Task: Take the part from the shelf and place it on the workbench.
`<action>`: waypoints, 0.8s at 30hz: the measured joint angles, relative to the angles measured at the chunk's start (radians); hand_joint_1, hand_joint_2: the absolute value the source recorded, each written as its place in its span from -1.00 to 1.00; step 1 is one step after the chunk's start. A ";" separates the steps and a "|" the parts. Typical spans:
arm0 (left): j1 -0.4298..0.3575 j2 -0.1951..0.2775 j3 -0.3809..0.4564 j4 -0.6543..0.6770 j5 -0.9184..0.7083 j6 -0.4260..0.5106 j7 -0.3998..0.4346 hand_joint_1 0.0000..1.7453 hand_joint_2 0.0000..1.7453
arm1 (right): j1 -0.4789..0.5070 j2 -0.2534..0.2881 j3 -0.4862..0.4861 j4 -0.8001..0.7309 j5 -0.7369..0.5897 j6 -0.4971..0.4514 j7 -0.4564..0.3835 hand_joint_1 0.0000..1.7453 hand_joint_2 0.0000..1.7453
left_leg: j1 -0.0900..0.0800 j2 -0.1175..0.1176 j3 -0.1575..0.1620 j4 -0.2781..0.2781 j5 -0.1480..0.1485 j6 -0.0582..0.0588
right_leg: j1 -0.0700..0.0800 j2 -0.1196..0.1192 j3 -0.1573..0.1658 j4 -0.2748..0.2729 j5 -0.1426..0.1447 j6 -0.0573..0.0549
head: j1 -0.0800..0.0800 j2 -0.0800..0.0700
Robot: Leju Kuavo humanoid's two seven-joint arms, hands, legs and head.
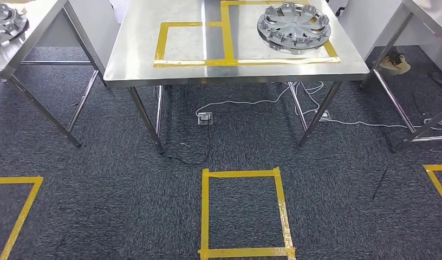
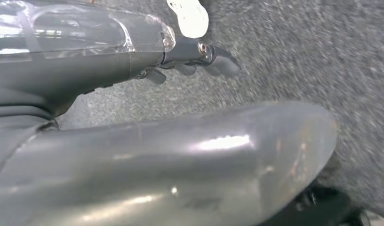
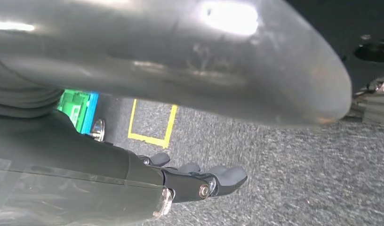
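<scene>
From the head view, a steel surface [image 1: 170,67] stood ahead on a dark carpet [image 1: 116,206]. Yellow tape [image 1: 227,38] marked two boxes on it, and the part [image 1: 293,26], a grey wheel-cover disc, lay flat inside the larger box toward the far right. Another disc [image 1: 6,24] lay on a second table [image 1: 29,38] at far left. A white cable [image 1: 251,103] ran under the surface to a socket box [image 1: 205,118], and a yellow tape square [image 1: 243,214] sat on the carpet just before the surface.

In the left wrist view, the left hand [image 2: 199,61] hung over the carpet [image 2: 298,56], its dark fingers [image 2: 223,66] loosely extended and apart, holding nothing. A white shape [image 2: 190,16] showed beyond it, blurred.

In the right wrist view, the right hand [image 3: 204,179] likewise hung above the carpet [image 3: 298,179], fingers [image 3: 230,176] spread slightly and empty. A yellow tape box [image 3: 152,122] lay on the floor beyond, and a green board [image 3: 77,107] showed near the wrist.
</scene>
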 joint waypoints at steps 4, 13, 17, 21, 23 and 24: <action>0.003 0.000 0.000 -0.001 0.007 -0.009 0.009 -1.00 -1.00 | 0.003 -0.016 0.000 0.001 0.000 -0.014 0.007 -1.00 -1.00 | 0.000 -0.001 -0.016 -0.010 0.018 0.036 | -0.003 0.004 -0.015 0.023 -0.015 0.026 | 0.003 0.000; 0.004 -0.025 0.000 -0.003 0.006 -0.029 0.010 -1.00 -1.00 | -0.001 -0.049 0.000 0.001 -0.002 -0.019 0.012 -1.00 -1.00 | -0.005 0.000 -0.107 -0.010 0.096 0.050 | -0.001 0.008 0.082 0.090 -0.100 0.023 | 0.021 0.000; 0.004 -0.039 0.000 -0.003 0.000 -0.046 0.039 -1.00 -1.00 | -0.008 -0.062 0.000 0.001 -0.012 -0.031 0.015 -1.00 -1.00 | -0.004 0.005 -0.118 -0.018 0.131 0.030 | 0.010 0.011 0.166 -0.068 -0.090 0.005 | 0.020 0.000; 0.006 -0.043 0.000 -0.003 0.000 -0.038 0.023 -1.00 -1.00 | -0.008 -0.076 0.000 0.001 -0.012 -0.031 0.022 -1.00 -1.00 | -0.003 0.004 -0.146 0.035 0.062 0.012 | 0.004 0.004 0.137 -0.089 -0.042 -0.011 | 0.016 0.000; 0.007 -0.043 0.001 -0.003 0.005 -0.024 -0.009 -1.00 -1.00 | -0.008 -0.084 0.003 0.001 -0.011 -0.031 0.015 -1.00 -1.00 | -0.001 0.003 -0.181 0.157 -0.029 0.006 | 0.005 0.002 0.108 -0.086 -0.024 -0.016 | 0.011 0.000; 0.007 -0.043 0.001 -0.003 0.009 -0.017 -0.026 -1.00 -1.00 | -0.007 -0.087 0.005 0.001 -0.011 -0.030 0.006 -1.00 -1.00 | -0.001 0.002 -0.192 0.213 -0.043 0.004 | 0.006 0.001 0.093 -0.083 -0.016 -0.016 | 0.010 0.000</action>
